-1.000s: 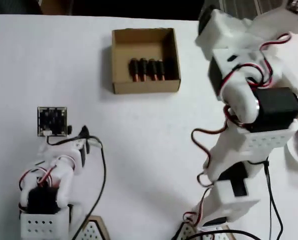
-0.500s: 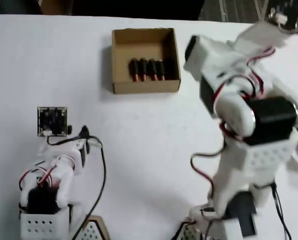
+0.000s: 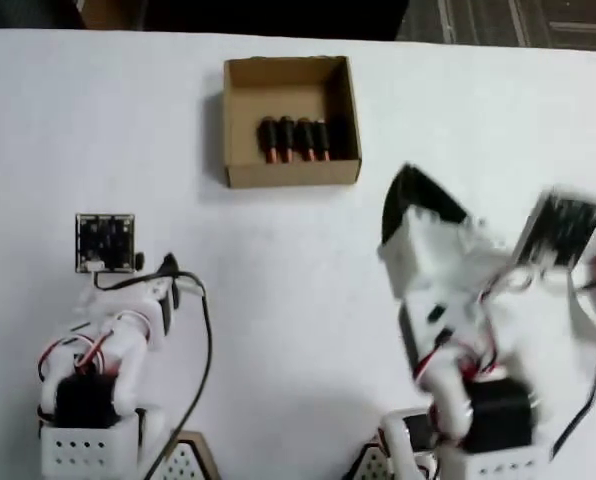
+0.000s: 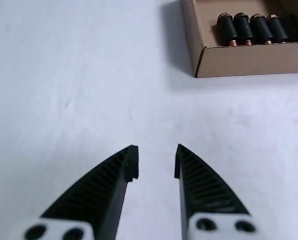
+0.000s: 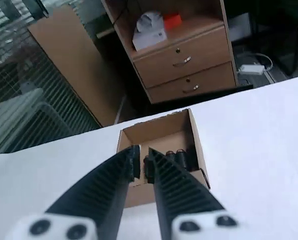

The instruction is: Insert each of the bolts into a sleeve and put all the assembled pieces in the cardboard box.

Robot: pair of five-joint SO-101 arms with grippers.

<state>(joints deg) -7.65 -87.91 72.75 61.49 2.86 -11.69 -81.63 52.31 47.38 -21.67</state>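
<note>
Lying in box (image 3: 290, 177): five assembled pieces (image 3: 295, 140)

White arms (image 3: 118, 345), black ribbed fingers (image 4: 104, 190)

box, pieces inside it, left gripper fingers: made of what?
Box: brown cardboard, matte, raw folded edges. Pieces: matte black sleeves, likely rubber or plastic; shiny coppery bolt tips, probably metal. Left gripper fingers: black ribbed plastic, likely printed.
</note>
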